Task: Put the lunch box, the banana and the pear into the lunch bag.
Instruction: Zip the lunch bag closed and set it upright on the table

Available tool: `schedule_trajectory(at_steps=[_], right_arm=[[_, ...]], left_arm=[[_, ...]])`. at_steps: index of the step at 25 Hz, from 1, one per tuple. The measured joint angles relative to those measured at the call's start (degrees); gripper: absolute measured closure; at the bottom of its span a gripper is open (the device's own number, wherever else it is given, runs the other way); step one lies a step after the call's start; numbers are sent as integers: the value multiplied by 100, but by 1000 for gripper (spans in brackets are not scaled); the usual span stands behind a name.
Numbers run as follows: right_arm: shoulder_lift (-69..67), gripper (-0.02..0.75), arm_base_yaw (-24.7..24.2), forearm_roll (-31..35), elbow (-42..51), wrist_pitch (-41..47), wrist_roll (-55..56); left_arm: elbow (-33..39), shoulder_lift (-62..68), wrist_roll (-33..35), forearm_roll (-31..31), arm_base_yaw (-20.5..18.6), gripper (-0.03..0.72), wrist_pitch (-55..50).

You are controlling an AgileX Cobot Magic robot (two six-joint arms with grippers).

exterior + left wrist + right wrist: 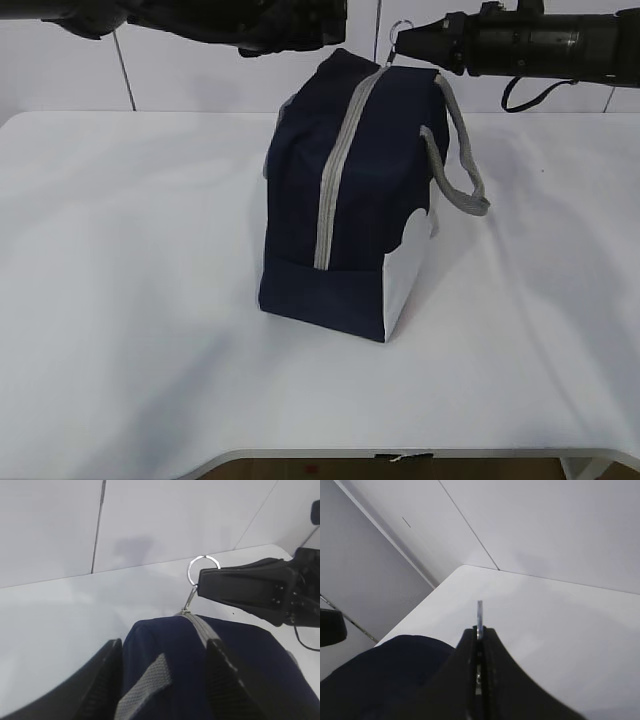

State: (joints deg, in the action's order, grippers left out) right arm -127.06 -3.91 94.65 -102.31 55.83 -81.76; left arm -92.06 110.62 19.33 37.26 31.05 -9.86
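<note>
The navy lunch bag point(340, 220) stands upright mid-table with its grey zipper point(335, 170) closed along the top and front. My right gripper point(400, 42) is shut on the zipper's metal pull ring point(203, 569) at the bag's far top end; the ring point(480, 612) pokes out between the closed fingertips. My left gripper point(162, 647) is open, its fingers standing either side of the bag's top, with a grey handle point(145, 685) lying between them. Whether they press the fabric I cannot tell. The lunch box, the banana and the pear are out of view.
The white table point(120, 300) spreads around the bag on all sides, with a white panelled wall point(175, 520) close behind. The other grey handle point(460, 160) hangs off the bag's right side. The table's front edge point(300, 455) runs along the bottom.
</note>
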Motion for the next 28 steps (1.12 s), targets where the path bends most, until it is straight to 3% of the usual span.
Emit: schedule_trajectory(at_steps=[15, 25, 28], right_arm=[[0, 731, 0, 0, 0, 0, 0], [0, 731, 0, -13, 0, 0, 5], [0, 731, 0, -26, 0, 0, 5]], left_arm=[[-117, 312, 0, 261, 0, 309, -60], [-117, 406, 0, 410, 0, 471, 126], [-117, 406, 0, 424, 0, 567, 126]])
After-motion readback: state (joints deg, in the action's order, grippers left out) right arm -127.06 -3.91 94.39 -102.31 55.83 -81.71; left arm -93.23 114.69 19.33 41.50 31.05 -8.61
